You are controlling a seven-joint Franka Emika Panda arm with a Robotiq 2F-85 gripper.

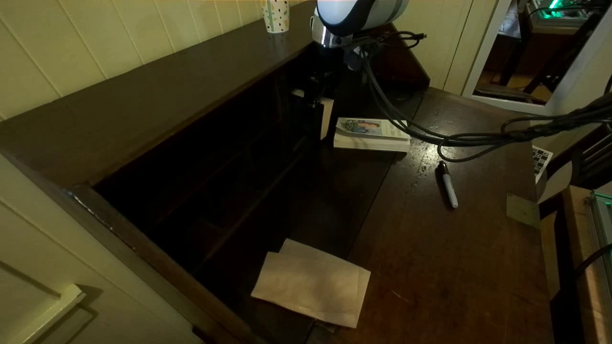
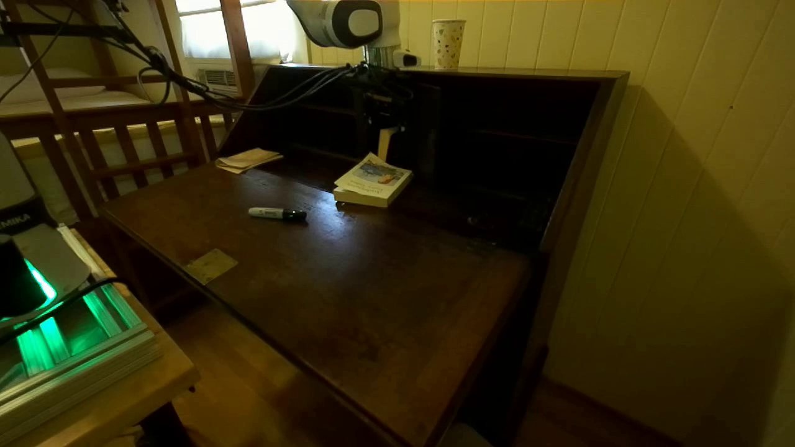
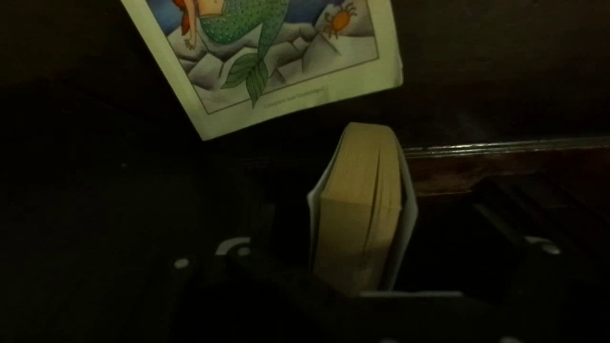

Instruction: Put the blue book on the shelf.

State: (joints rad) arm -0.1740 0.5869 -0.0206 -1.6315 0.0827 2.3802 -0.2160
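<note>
The blue book [image 3: 357, 209] stands upright on its edge in the wrist view, its pale page block toward the camera; its cover colour is lost in the dark. Around it my gripper [image 3: 379, 219] is open, with a dark gap between the book and the right finger. In both exterior views the pale page edges [image 1: 326, 118] [image 2: 385, 144] show just below the gripper [image 1: 315, 98] [image 2: 385, 121], at the front of the shelf [image 1: 143, 110] [image 2: 540, 74]. Shadow hides how far into a cubby the book reaches.
A thick white book [image 1: 370, 134] [image 2: 372, 180] with a mermaid picture lies close beside the upright book. Folded paper [image 1: 313, 282] [image 2: 248, 159] and a marker [image 1: 448, 184] [image 2: 277, 214] lie on the desk. A patterned cup [image 1: 276, 16] [image 2: 448, 43] stands on the top board; cables hang from the arm.
</note>
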